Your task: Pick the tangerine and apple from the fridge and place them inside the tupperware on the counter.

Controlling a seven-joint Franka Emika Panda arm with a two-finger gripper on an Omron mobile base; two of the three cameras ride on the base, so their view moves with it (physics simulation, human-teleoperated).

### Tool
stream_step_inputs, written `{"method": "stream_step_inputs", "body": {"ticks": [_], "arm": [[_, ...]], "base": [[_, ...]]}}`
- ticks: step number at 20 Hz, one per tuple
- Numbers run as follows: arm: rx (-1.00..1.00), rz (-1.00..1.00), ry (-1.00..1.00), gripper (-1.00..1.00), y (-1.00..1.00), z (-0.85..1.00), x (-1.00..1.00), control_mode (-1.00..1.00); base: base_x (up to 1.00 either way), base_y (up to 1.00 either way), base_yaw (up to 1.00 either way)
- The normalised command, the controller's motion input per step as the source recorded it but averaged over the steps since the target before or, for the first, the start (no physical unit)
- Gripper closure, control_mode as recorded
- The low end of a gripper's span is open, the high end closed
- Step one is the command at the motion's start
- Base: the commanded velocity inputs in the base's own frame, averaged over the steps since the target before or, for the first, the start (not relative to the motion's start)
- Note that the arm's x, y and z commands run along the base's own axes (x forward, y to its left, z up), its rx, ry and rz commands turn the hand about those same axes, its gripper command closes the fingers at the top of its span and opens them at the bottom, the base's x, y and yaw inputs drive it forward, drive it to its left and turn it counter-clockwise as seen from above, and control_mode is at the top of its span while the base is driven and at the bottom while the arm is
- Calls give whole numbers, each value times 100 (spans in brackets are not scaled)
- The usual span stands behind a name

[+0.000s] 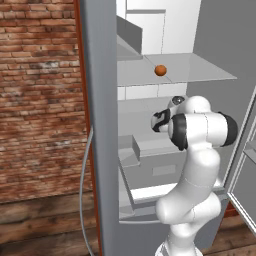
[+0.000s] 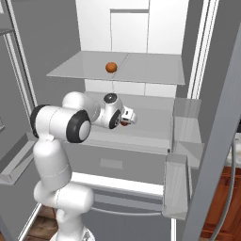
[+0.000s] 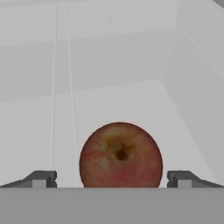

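The dark red-brown apple (image 3: 120,155) lies on a middle shelf of the open fridge (image 1: 100,110), stem hollow facing the hand camera. My gripper (image 3: 113,179) is open, one fingertip (image 3: 41,178) on each side of the apple with a gap on both sides. In the right base view the gripper (image 2: 128,120) reaches into the fridge, and a sliver of the apple (image 2: 123,124) shows under it. The bright orange tangerine (image 1: 160,70) rests on the shelf above, seen also as tangerine (image 2: 111,67). The tupperware is out of view, but a bit of the counter shows at the right edge of the right base view.
The upper shelf (image 2: 155,70) hangs just above my forearm. Grey door bins (image 2: 181,141) stand to the right of the hand. A brick wall (image 1: 37,100) and the curved door handle (image 1: 85,175) lie left of the fridge. The fridge's side wall (image 3: 201,87) is close on the apple's right.
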Motion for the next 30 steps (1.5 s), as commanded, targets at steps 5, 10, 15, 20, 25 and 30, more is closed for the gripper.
{"method": "stream_step_inputs", "body": {"ticks": [5,10,15,20,25,30], "arm": [[0,0,0,-100,-2,-16,0,-100],[0,0,0,-100,0,-13,0,-100],[0,0,0,-100,-1,-10,5,-100],[2,0,0,-100,-6,-6,11,-100],[3,0,0,-100,-10,-1,10,-100],[1,0,0,-100,-9,0,6,-100]], "base": [[0,0,0],[0,0,0],[0,0,0],[0,0,0],[0,0,0],[0,0,0]]}}
